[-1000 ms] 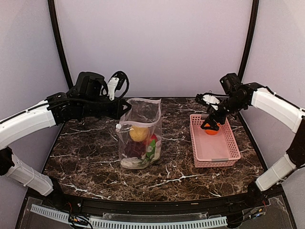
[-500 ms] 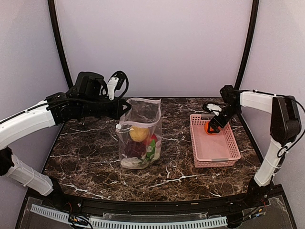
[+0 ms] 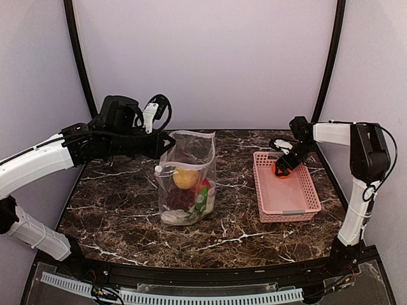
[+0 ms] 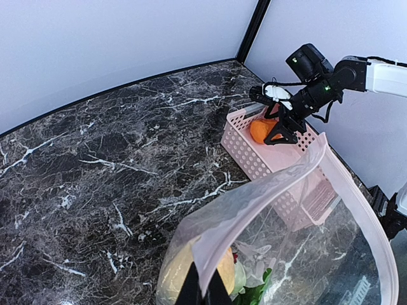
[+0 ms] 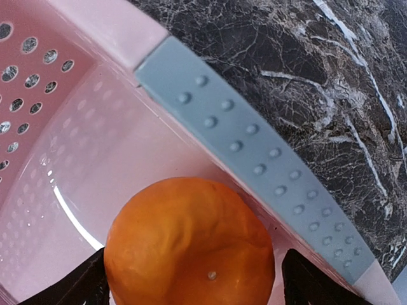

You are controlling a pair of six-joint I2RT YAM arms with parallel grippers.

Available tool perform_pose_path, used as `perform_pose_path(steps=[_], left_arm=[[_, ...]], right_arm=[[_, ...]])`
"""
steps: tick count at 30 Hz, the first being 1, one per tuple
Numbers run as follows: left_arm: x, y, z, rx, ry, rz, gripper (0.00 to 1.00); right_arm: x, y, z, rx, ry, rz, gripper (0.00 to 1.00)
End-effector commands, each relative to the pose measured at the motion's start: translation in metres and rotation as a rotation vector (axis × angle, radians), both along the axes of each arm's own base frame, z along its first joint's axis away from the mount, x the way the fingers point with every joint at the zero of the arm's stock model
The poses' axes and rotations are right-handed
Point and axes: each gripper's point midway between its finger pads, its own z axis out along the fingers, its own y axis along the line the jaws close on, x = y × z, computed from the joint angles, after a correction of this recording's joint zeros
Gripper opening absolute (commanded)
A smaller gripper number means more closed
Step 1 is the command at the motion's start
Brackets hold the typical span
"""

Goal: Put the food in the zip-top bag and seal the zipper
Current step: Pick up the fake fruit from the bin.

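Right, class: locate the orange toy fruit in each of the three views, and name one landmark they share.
Top external: orange toy fruit right of centre, at the far end of the pink basket.
Left wrist: upper right, same basket corner.
Right wrist: bottom centre, filling the foreground.
Shared landmark: the pink basket.

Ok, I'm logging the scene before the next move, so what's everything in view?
bag: one, clear, standing mid-table, mouth open
food: several pieces, yellow, red, maroon, white, low in the bag
orange: one, orange, at the basket's far end, in the right hand
basket: one, pink, table's right side
table: one, dark marble
left hand: one, black, shut on the bag's mouth edge
right hand: one, black, shut on the orange
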Motion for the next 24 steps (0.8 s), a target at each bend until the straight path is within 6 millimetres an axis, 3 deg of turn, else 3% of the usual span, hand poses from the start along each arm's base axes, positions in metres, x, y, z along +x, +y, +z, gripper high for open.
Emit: perform_pose_path(steps=[1,18,24], left_arm=[[-0.004,0.005,0.004,-0.015,0.002,0.002,0.01],[-0.002,-0.002,-0.002,-0.007,0.009,-0.015,0.01],[-0.003,0.0,-0.002,-0.005,0.007,-0.014,0.01]], right_arm=[[0.012,-0.002,-0.001,-0.004,-0.02,-0.024,0.86],[0.001,0.002,0.01,0.022,0.005,-0.017,0.66],[-0.008,0.01,0.04,0.055,-0.023,0.002,0.63]])
